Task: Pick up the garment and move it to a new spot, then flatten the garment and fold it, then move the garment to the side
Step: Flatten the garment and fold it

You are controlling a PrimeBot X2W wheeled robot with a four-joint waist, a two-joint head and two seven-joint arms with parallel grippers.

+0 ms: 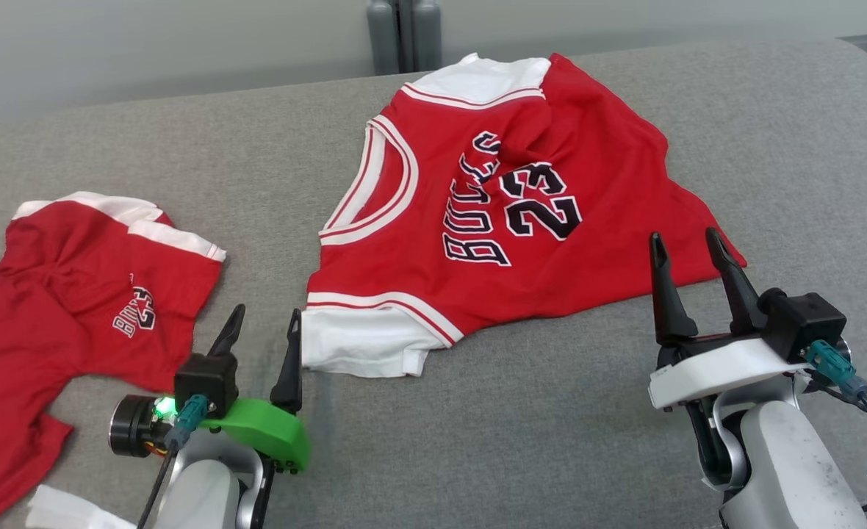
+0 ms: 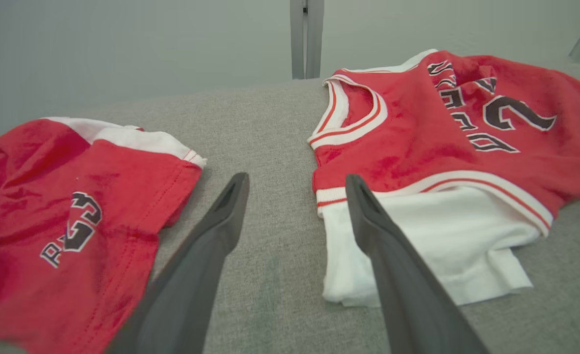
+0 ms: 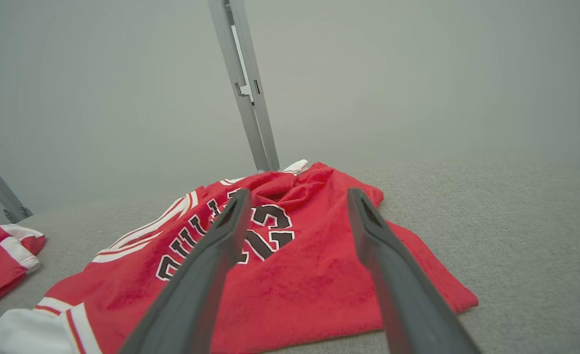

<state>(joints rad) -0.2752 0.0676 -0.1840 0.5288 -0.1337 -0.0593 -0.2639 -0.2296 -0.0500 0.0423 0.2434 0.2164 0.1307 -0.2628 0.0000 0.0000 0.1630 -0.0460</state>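
The garment (image 1: pixel 492 220), a red jersey with white sleeves and "BULLS 23" in black, lies rumpled on the grey padded surface (image 1: pixel 551 426), its lettering turned sideways. My left gripper (image 1: pixel 267 312) stands open, nothing between its fingers, just left of the garment's near white sleeve (image 2: pixel 418 246). In the left wrist view the gripper (image 2: pixel 296 178) frames bare grey fabric beside that sleeve. My right gripper (image 1: pixel 684 235) is open at the garment's right hem, holding nothing. In the right wrist view it (image 3: pixel 298 192) hovers over the red cloth (image 3: pixel 309 265).
A second red garment (image 1: pixel 73 294) with white trim lies crumpled at the left edge, also in the left wrist view (image 2: pixel 73 196). A white scrap (image 1: pixel 59 510) sits at the bottom left. A grey metal post (image 1: pixel 404 33) stands behind the surface's far edge.
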